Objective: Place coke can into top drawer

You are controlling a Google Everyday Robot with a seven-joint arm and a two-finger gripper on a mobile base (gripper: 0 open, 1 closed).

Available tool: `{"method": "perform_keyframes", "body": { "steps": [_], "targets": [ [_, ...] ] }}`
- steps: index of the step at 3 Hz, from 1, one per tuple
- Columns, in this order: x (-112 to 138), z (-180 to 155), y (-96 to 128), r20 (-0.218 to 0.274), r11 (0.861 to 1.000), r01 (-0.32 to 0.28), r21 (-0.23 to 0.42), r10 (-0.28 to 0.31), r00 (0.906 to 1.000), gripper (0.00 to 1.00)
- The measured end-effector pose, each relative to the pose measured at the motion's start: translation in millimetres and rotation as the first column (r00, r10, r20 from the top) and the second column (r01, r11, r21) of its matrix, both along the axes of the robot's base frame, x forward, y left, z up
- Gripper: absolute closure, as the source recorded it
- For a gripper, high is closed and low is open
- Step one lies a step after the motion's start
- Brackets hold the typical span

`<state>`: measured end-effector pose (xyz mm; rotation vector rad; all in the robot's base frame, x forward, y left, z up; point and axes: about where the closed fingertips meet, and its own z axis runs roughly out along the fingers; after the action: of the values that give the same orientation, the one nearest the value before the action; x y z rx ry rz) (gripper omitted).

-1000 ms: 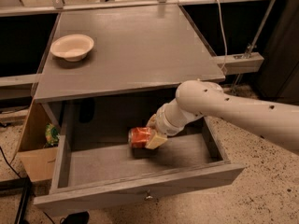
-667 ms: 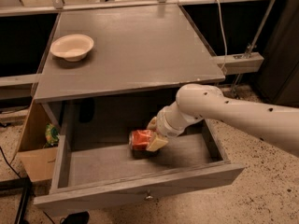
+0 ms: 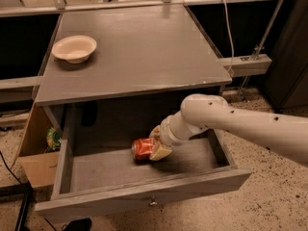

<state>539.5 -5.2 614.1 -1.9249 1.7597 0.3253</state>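
The top drawer [image 3: 144, 201] of the grey cabinet stands pulled open, a small metal knob at the middle of its front. The red-orange coke can [image 3: 143, 148] lies on its side over the drawer floor, near the middle. My gripper [image 3: 158, 146] reaches down into the drawer from the right on a white arm. Its cream fingers [image 3: 161, 151] are closed around the right end of the can. I cannot tell whether the can rests on the floor or hangs just above it.
A cream round bowl [image 3: 74, 48] sits on the cabinet top [image 3: 144, 52] at the far left. A cardboard box [image 3: 36, 162] with a green and yellow packet [image 3: 53, 138] stands left of the drawer. A cable and metal rails run behind and to the right.
The arm, gripper and can have shifted very slightly; the can stays held inside the drawer. Nothing else has moved.
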Motion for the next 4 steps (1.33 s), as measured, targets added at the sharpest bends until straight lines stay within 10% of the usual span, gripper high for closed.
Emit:
{"method": "perform_keyframes", "body": {
  "steps": [4],
  "targets": [
    [-0.1, -0.1, 0.1, 0.000, 1.000, 0.000, 0.000, 0.000, 1.0000, 0.06]
  ]
}}
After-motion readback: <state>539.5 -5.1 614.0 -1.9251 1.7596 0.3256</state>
